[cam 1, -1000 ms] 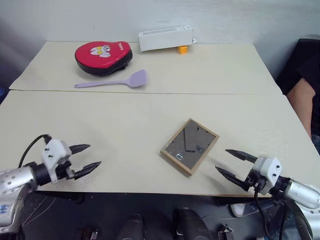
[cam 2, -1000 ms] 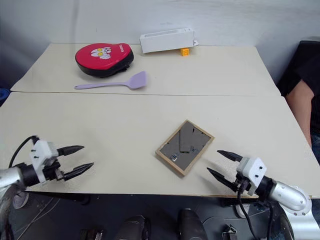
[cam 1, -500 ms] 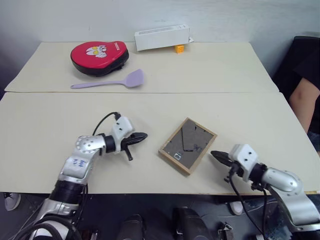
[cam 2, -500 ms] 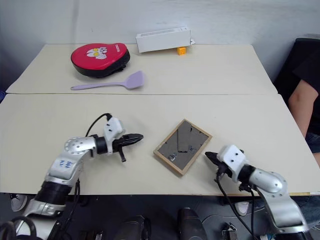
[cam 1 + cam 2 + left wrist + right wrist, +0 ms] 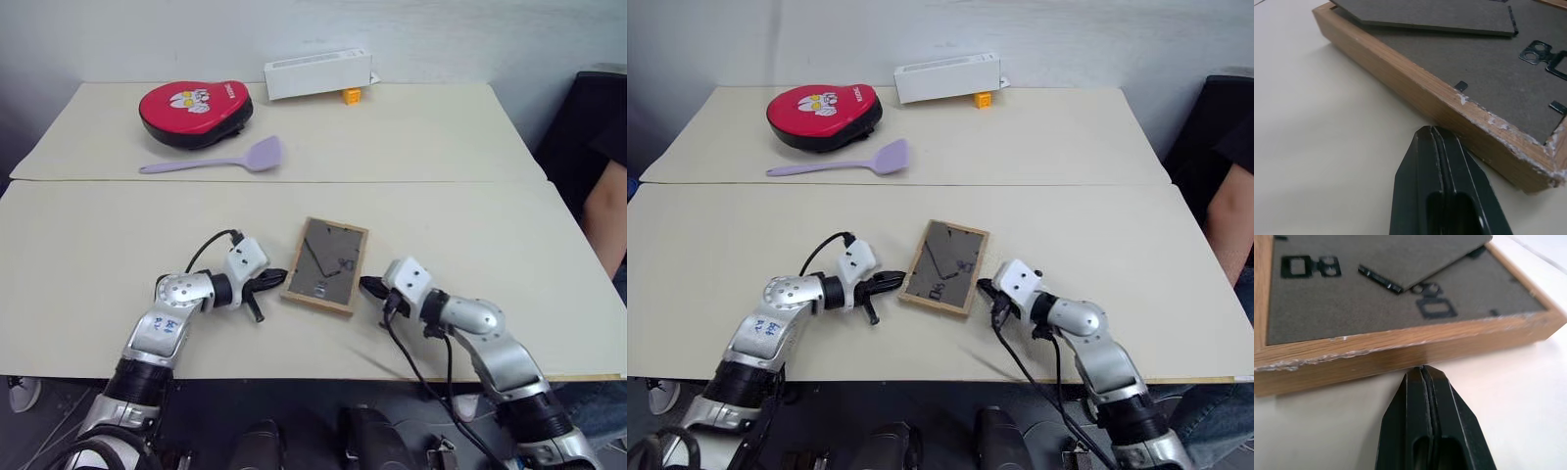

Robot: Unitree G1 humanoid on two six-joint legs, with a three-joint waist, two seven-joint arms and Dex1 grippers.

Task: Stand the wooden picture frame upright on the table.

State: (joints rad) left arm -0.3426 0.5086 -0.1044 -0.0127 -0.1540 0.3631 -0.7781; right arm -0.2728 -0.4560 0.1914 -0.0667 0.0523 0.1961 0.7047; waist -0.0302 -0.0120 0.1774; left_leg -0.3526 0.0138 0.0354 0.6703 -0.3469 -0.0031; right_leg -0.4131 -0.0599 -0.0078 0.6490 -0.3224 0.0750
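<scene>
The wooden picture frame (image 5: 326,265) lies flat on the table (image 5: 470,215) with its dark grey back and folded easel stand facing up. My left gripper (image 5: 275,278) is shut with nothing in it, and its tip rests against the frame's left long edge, close to the near corner (image 5: 1469,117). My right gripper (image 5: 368,286) is shut and empty as well, its tip touching the frame's right long edge (image 5: 1400,352). The frame sits squeezed between the two closed tips.
At the back of the table lie a red padded mitt (image 5: 194,112), a lilac spatula (image 5: 217,159), a white oblong box (image 5: 317,73) and a small yellow block (image 5: 351,95). A person's arm (image 5: 607,211) shows at the right edge.
Both grippers went from open to shut and closed in on the frame from either side. The frame slid left and turned from a diagonal lie to nearly square with the table.
</scene>
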